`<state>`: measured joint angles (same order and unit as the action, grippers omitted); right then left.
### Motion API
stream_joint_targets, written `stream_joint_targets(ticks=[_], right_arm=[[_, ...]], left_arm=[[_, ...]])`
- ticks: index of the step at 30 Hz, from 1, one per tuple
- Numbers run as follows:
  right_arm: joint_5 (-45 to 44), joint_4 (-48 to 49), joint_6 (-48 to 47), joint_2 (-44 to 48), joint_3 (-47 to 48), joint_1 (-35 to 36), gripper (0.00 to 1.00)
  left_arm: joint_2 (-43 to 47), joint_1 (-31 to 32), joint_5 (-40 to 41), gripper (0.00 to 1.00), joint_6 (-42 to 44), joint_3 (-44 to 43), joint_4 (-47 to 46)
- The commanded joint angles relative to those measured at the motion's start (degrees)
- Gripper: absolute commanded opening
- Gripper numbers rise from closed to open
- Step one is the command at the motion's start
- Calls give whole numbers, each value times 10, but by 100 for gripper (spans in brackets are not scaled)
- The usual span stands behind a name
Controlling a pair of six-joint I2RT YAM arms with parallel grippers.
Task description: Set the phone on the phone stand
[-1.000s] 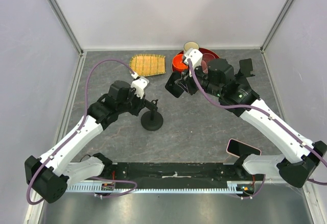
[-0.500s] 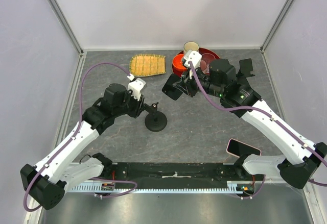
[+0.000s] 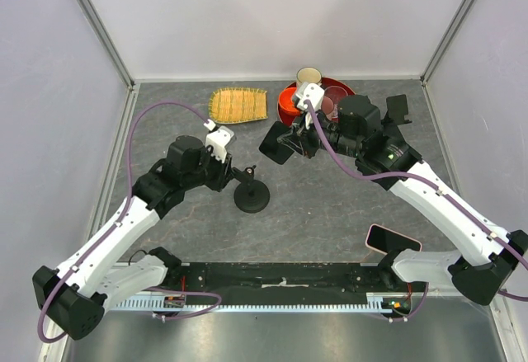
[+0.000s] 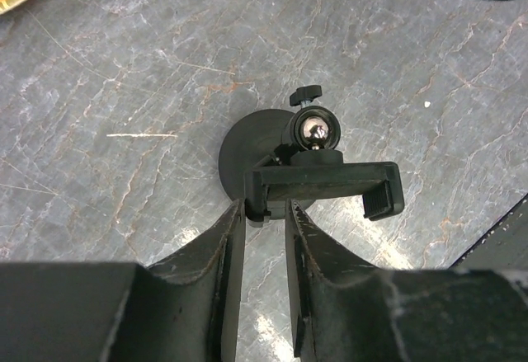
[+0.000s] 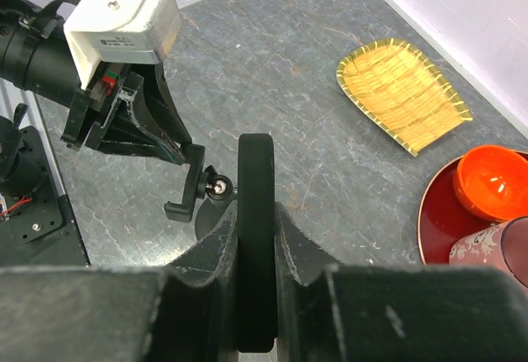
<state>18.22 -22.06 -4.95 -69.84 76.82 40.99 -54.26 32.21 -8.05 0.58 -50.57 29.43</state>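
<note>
The right gripper [image 5: 256,216] is clamped on the phone [image 5: 256,172], with one finger against each broad face. The black slab therefore stands edge-on to the wrist camera, and its free end projects left toward the phone stand [image 3: 250,195]. This grip leaves the projecting half of the phone clear, presumably so that it can be seated in the holder without the fingers fouling it. The phone is held off the table [image 3: 330,205], just far and right of the stand and not yet touching it. The stand rests upright on its disc base, left of centre. The left gripper [image 4: 264,207] reaches in from the near left, its fingers narrowly apart on either side of one end of the holder plate [image 4: 326,182]. It cannot be determined whether they are pressing on that end. The likely purpose is to steady the stand or to set the plate angle on its ball joint [image 4: 314,129] before the phone arrives. A second phone in a pink case [image 3: 393,239] lies at the near right, and a bamboo tray [image 3: 239,104] lies at the far side; neither is involved. Compared with the overhead view one second earlier, the phone has shifted slightly left toward the stand, the stand base sits slightly further right, and the left arm has drawn back a little. Over the last half second almost nothing has changed.
</note>
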Motion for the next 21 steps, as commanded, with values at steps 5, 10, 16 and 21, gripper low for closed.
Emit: stream_joint_targets(ticks=[5,10,16,21], right_arm=[[-18,18,-12,7,35,-1,0],[7,14,-5,2,42,-1,0],[108,8,-15,-4,49,0,0],[202,21,-37,1,36,2,0]], left_arm=[[-22,-1,-23,31,-7,7,-24],[-23,-3,-18,31,-7,10,-26],[-23,-8,-7,22,14,15,-26],[-23,-12,-8,9,21,19,-28]])
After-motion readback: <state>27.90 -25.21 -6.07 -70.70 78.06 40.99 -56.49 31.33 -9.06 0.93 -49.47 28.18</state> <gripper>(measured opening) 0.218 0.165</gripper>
